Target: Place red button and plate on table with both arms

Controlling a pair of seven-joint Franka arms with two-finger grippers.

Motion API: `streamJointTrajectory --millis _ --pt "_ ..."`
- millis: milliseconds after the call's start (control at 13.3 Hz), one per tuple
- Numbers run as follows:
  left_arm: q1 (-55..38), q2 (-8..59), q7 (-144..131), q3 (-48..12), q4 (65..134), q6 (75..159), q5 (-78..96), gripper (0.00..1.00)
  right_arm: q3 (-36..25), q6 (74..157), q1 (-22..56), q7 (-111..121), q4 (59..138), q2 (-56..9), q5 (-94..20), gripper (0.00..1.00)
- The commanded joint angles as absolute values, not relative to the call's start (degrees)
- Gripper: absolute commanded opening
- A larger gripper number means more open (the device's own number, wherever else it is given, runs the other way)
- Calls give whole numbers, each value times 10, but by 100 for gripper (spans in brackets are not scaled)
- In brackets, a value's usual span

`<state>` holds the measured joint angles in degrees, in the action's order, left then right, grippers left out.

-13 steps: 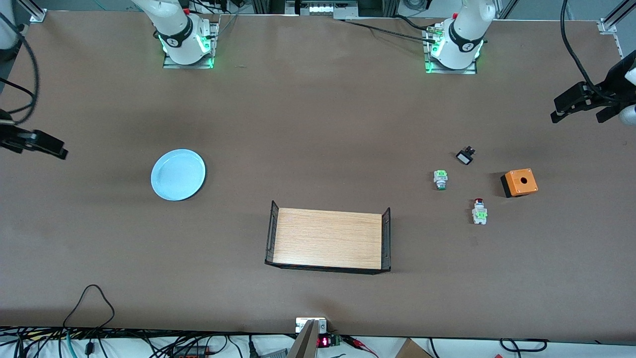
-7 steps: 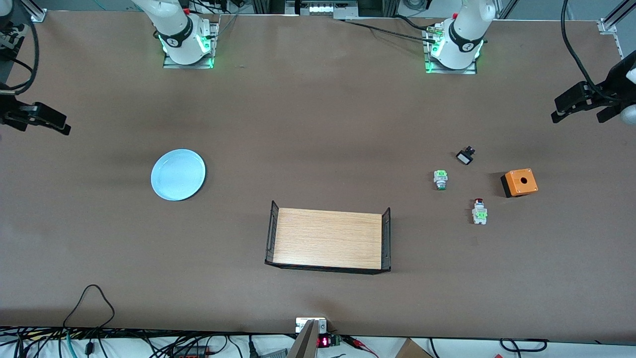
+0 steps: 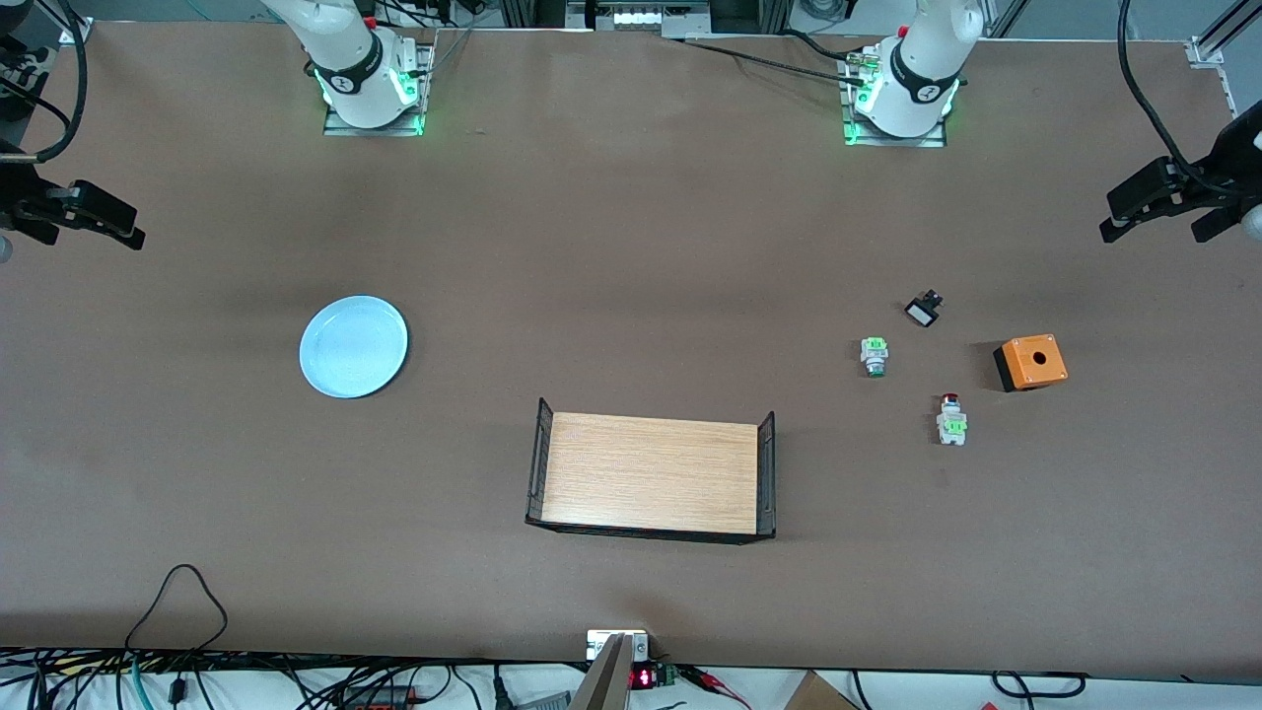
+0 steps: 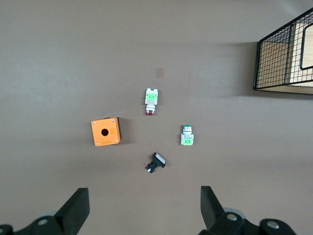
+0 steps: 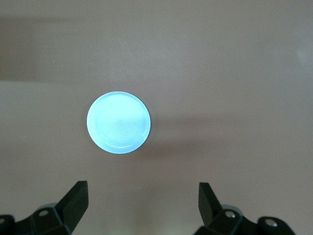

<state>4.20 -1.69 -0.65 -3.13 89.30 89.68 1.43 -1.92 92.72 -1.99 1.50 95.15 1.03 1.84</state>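
Nearest the front camera: light-wood tray (image 3: 651,475) with black wire ends, bare on top, resting on the table (image 3: 631,247) about midway between the two arms' ends.

Next out, toward the left arm's end: red button (image 3: 950,418), lying on its side on the table, touching nothing. Close by, a little farther from the camera: orange box (image 3: 1031,362), green-capped button (image 3: 874,355), then small black-and-white part (image 3: 924,310). All four well apart from the tray.

Toward the right arm's end: plate (image 3: 354,346), flat on the table, upright, nothing on it.

Farthest out, both grippers raised high at the table's ends. Left gripper (image 4: 142,213): fingers spread wide, holding nothing, over bare table near the small parts. Right gripper (image 5: 142,208): fingers spread wide, holding nothing, over bare table just off the plate.

Judged state: both task items already on the table; no grasp in hand. Step in hand judged to be retreat to rest.

For a clean finish:
- Keep fingers wide during travel; no closing near the items.
- Hold height above the table; no sweep across the small parts or the plate rim.
- Confirm plate lying flat and button at rest, neither touching a neighbour.
- Avoid routing either arm low across the tray's wire ends.
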Motion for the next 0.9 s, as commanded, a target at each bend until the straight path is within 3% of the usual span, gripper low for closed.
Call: streamJointTrajectory --millis 0,827 --pt "47 -6 7 -31 873 884 29 100 -17 918 -20 23 946 10 11 100" --pt "47 -7 7 -30 873 885 34 100 -16 902 -20 -4 932 -1 11 100"
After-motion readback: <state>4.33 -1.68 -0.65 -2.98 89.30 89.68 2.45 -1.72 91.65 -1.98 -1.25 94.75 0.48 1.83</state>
